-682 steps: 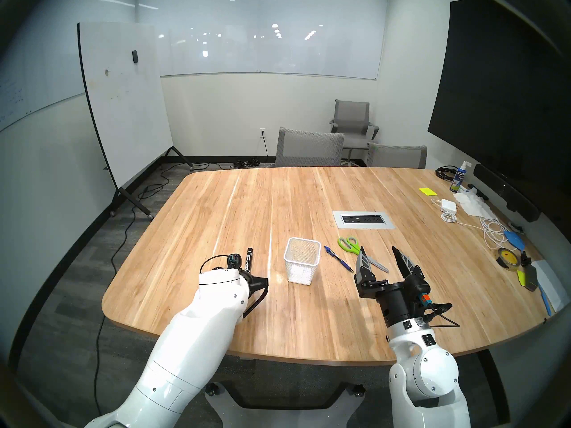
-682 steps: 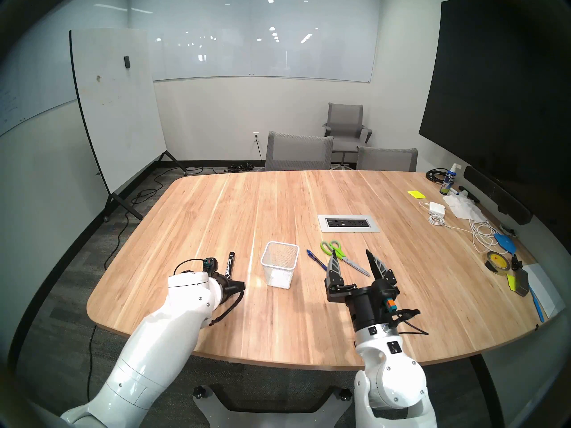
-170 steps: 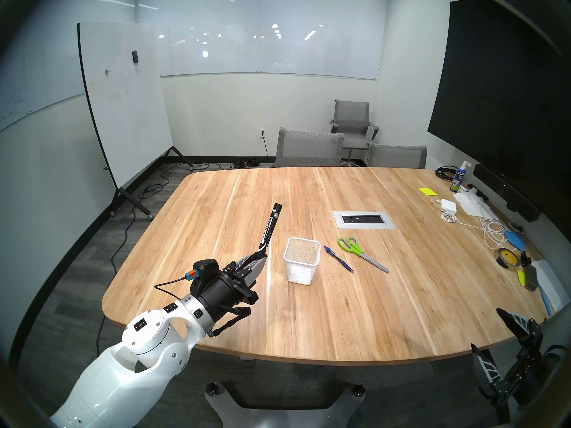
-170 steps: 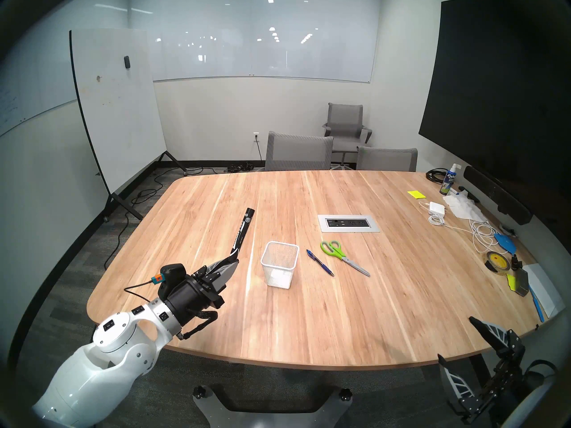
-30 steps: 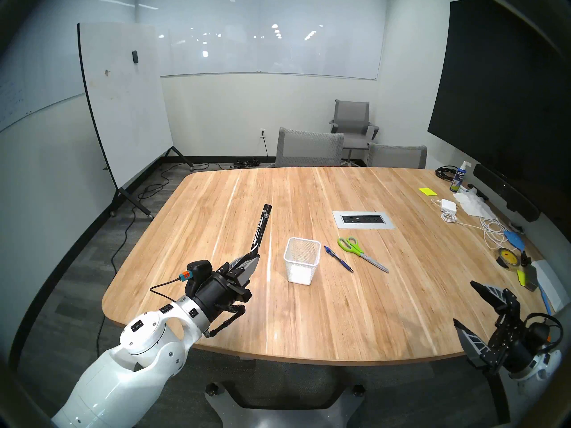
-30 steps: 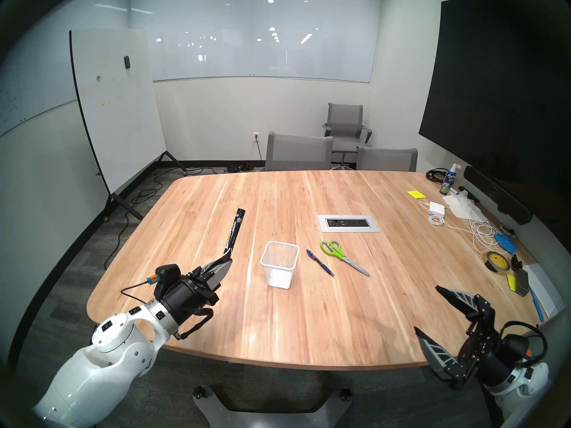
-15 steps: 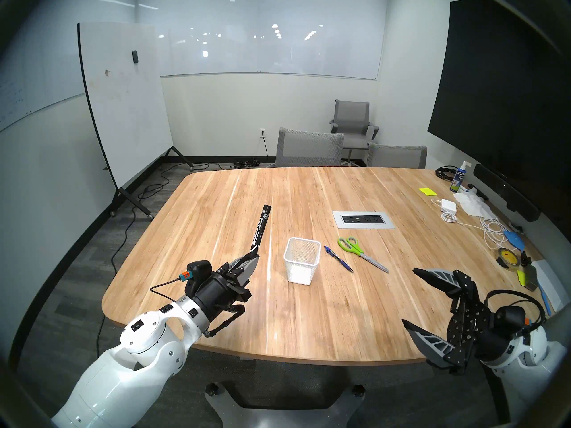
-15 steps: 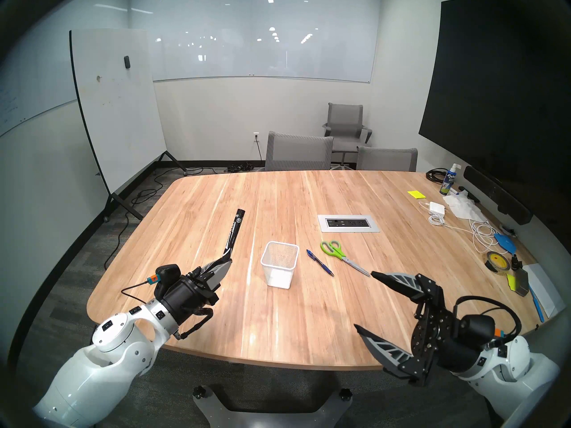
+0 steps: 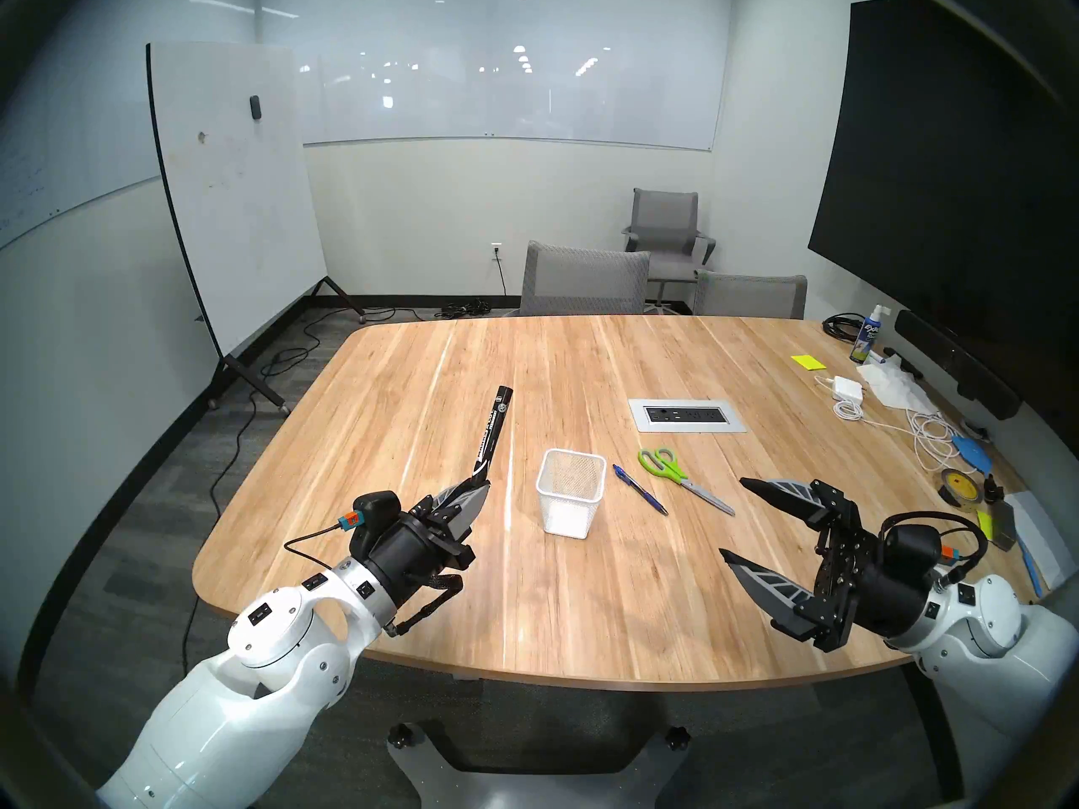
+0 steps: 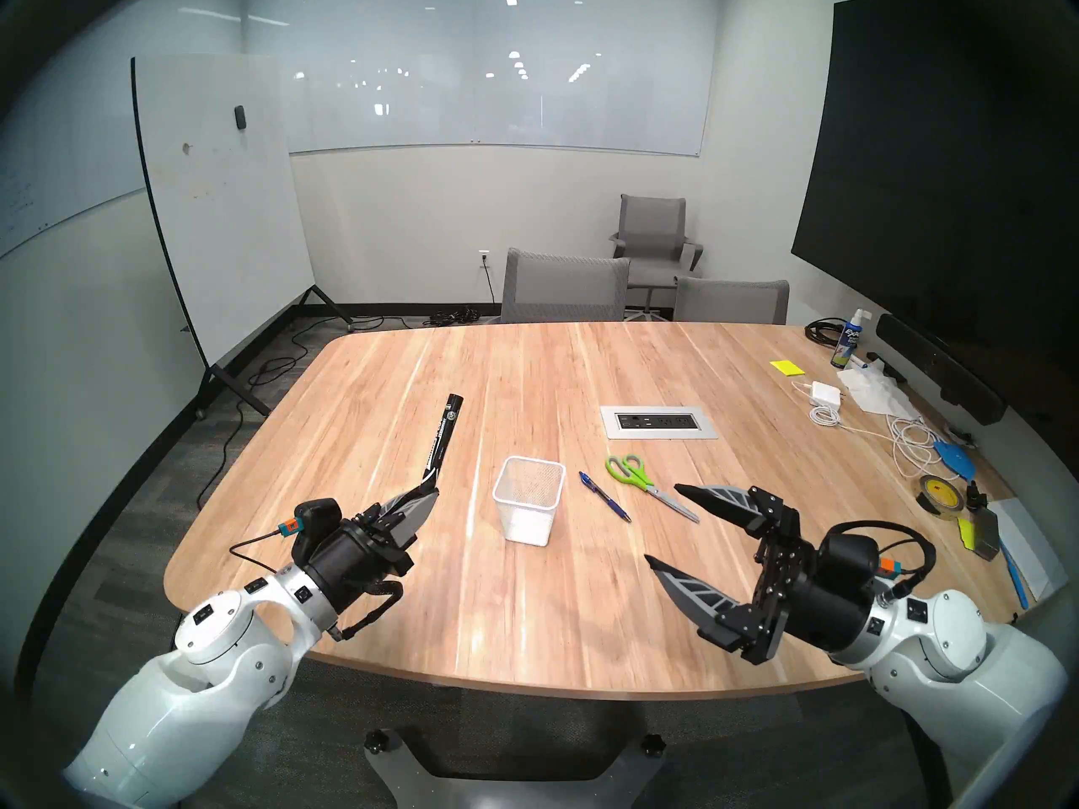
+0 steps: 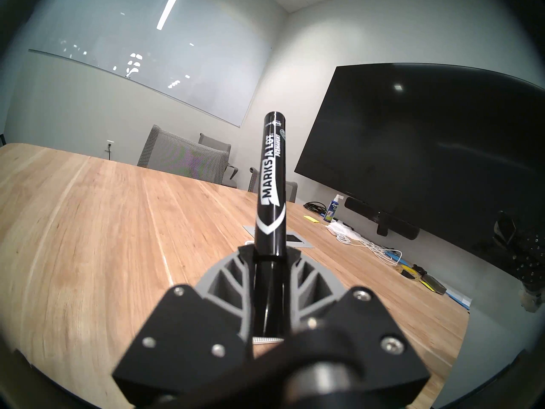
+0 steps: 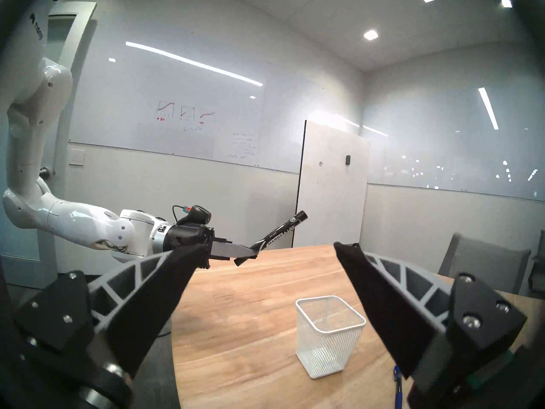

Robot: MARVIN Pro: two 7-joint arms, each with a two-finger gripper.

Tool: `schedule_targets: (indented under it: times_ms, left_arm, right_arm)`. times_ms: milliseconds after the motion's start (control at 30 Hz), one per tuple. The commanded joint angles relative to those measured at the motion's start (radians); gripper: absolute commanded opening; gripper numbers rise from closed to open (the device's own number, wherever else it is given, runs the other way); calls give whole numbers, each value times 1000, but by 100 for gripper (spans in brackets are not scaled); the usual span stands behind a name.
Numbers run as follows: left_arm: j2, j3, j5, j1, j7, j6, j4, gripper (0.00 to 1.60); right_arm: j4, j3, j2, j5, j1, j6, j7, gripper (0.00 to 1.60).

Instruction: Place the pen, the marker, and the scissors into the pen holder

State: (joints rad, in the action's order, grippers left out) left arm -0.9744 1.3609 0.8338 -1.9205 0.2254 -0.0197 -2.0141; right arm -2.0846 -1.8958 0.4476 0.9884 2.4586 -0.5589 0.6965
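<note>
My left gripper (image 9: 483, 485) is shut on the lower end of the black marker (image 9: 493, 428), which slants up and away above the table, left of the pen holder (image 9: 565, 513). In the left wrist view the marker (image 11: 271, 190) stands out between the closed fingers. The white mesh pen holder stands upright with nothing showing inside. The blue pen (image 9: 639, 489) and the green-handled scissors (image 9: 683, 480) lie flat just right of it. My right gripper (image 9: 731, 516) hovers open and on its side near the scissors' blade tip. Its wrist view shows the pen holder (image 12: 328, 337) ahead.
A power outlet plate (image 9: 687, 415) is set in the table behind the scissors. Cables, a charger (image 9: 846, 388), a tape roll (image 9: 957, 487) and papers crowd the right edge. Chairs (image 9: 584, 279) stand at the far side, a rolling whiteboard (image 9: 233, 195) at the left.
My right arm has swung up from the near right corner and leftward over the table toward the scissors, staying open. The left arm has lifted the marker off the table.
</note>
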Motion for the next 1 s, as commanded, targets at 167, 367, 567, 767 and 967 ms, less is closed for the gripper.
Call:
schedule_targets:
  times_ms: [167,367,567,767,967]
  left_arm:
    - [-1,0,0,5,4,-4,-17,0]
    - [-2,0,1,5,6,-4,-17,0]
    - [-2,1,1,5,7,-4,-17,0]
    - [-2,1,2,5,8,-4,-17,0]
    - [-2,1,2,5,9,-4,-18,0]
  right_arm:
    - [14,102,-96,4,-149,55,-106,160]
    - [19,173,-112,0,-210,77,-149,160]
    - [25,229,-113,-6,-260,92,-182,160]
    - [37,296,-97,-14,-327,108,-212,160]
    - [54,347,-78,-24,-386,120,-226,160]
